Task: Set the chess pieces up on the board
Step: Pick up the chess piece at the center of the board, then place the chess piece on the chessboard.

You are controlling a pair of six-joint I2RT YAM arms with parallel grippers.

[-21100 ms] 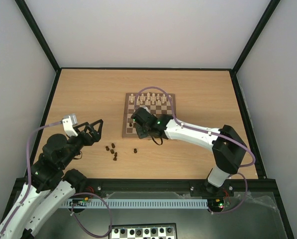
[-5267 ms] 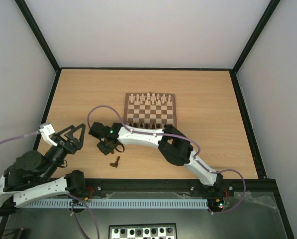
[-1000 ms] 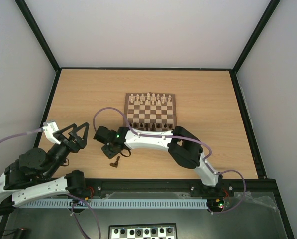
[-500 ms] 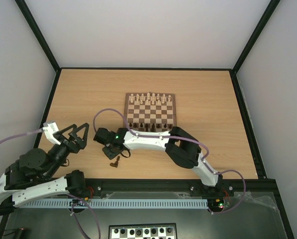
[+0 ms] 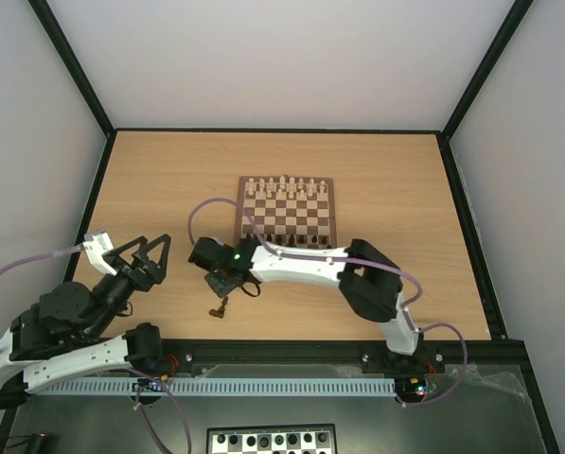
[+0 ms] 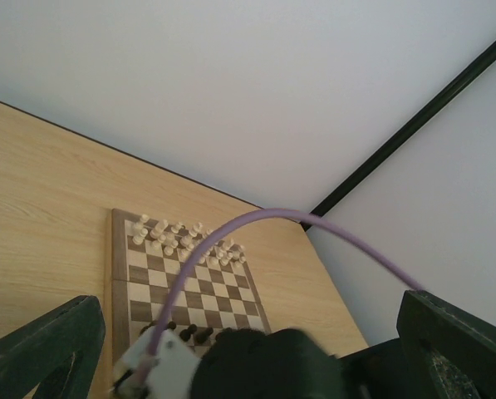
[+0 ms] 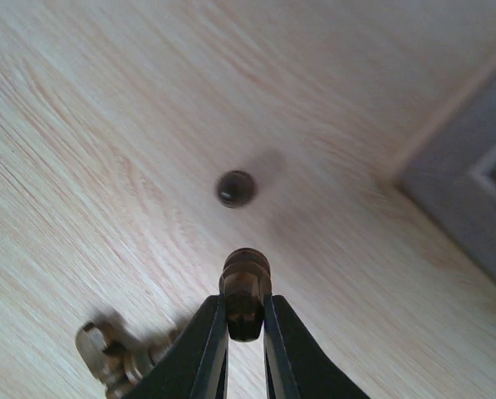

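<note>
So my right gripper [image 7: 244, 314] is pinched onto one dark chess piece [image 7: 246, 278] over the table [image 5: 150, 180] just near-left of the board [image 5: 291, 213], other dark pieces [image 5: 220, 306] sitting nearby, left gripper [image 5: 145, 253] spread wide off to the left.

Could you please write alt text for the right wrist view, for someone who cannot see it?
The right hand pinches a small dark brown chess piece between its fingers over the pale wooden table. Another dark piece stands just beyond it, and a blurred brown piece lies at lower left.
</note>
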